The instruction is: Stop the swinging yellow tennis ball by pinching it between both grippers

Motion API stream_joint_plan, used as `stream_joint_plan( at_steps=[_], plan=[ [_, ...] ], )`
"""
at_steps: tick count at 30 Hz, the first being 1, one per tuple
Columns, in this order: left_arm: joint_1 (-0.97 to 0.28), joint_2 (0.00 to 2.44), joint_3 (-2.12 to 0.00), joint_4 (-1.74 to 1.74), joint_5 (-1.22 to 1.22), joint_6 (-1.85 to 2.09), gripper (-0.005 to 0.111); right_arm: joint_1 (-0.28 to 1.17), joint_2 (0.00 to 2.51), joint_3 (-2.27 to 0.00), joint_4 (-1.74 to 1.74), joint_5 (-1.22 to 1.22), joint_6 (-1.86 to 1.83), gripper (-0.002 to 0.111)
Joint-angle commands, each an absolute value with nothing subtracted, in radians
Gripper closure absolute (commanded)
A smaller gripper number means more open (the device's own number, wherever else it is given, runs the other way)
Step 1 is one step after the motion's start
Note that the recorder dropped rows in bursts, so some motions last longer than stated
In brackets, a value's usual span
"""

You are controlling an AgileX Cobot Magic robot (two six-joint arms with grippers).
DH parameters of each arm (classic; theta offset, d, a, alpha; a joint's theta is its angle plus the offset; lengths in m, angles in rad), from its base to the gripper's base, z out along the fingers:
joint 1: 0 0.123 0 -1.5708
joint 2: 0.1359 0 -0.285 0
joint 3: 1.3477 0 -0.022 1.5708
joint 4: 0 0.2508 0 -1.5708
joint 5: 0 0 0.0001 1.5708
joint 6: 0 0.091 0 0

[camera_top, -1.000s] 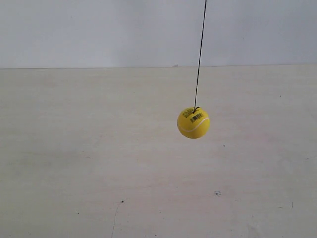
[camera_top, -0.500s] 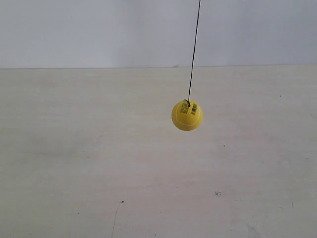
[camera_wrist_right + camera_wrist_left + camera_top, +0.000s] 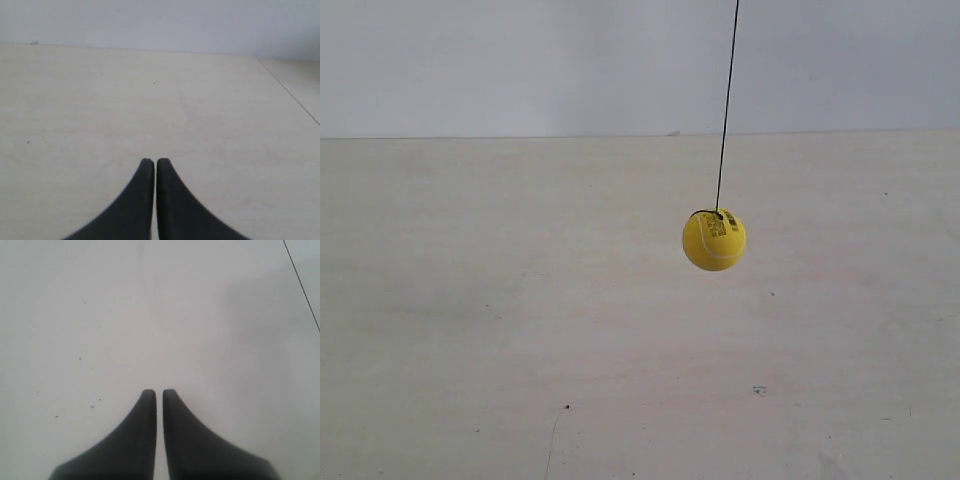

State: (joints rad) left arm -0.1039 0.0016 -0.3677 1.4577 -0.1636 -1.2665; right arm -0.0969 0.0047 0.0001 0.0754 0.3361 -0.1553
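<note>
The yellow tennis ball (image 3: 714, 240) hangs on a thin dark string (image 3: 726, 105) above the pale table, right of the middle of the exterior view, with dark printed marks near its top. No arm shows in the exterior view. My left gripper (image 3: 159, 391) is shut with only a narrow slit between its black fingers, nothing held, over bare table. A thin dark line (image 3: 302, 286) crosses a corner of the left wrist view. My right gripper (image 3: 155, 160) is likewise shut and empty, facing the table and back wall. The ball is out of both wrist views.
The pale wooden table (image 3: 520, 330) fills the lower part of the exterior view and meets a plain grey-white wall (image 3: 520, 60) behind. In the right wrist view a table edge or seam (image 3: 290, 92) runs diagonally at one side.
The ball swung towards the exterior view's left and slightly up, then back right and down, ending close to where it was a second ago. It has also turned on its string.
</note>
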Motion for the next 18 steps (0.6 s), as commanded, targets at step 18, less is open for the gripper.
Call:
stream_joint_plan(
  at_steps=[18],
  plan=[
    [-0.101, 0.0, -0.144, 0.137, 0.238, 0.015, 0.102, -0.098, 0.0, 0.0, 0.072, 0.334, -0.155, 0.108]
  ],
)
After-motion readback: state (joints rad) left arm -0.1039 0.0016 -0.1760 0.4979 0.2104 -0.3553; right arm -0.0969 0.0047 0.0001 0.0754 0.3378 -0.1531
